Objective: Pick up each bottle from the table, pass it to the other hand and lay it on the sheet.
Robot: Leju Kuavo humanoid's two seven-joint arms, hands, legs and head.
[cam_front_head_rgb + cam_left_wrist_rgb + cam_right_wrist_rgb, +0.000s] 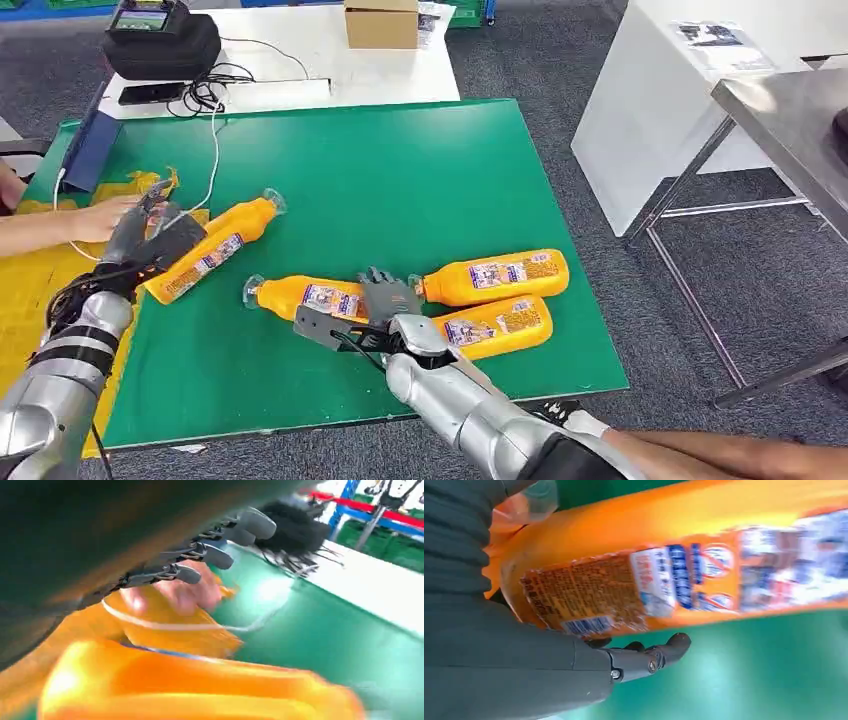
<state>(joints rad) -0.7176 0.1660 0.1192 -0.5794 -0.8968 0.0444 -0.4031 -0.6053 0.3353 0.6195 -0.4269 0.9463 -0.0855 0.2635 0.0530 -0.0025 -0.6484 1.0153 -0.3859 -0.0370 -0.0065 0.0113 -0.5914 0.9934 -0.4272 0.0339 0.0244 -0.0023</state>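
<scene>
No bottle lies fully on the sheet (30,290). Left hand (150,235) is open over one bottle (215,248); right hand (375,305) open over three others (500,300).

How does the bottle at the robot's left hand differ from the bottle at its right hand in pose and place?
The left-hand bottle lies diagonally near the yellow sheet, cap pointing up and away; the right-hand bottle lies nearly crosswise mid-mat, cap toward the left. The left-hand bottle lies apart from the others; the right-hand bottle lies close beside two more. The left hand lies over its bottle's base; the right hand is at its bottle's base end. Both are orange, labelled, lying down.
</scene>
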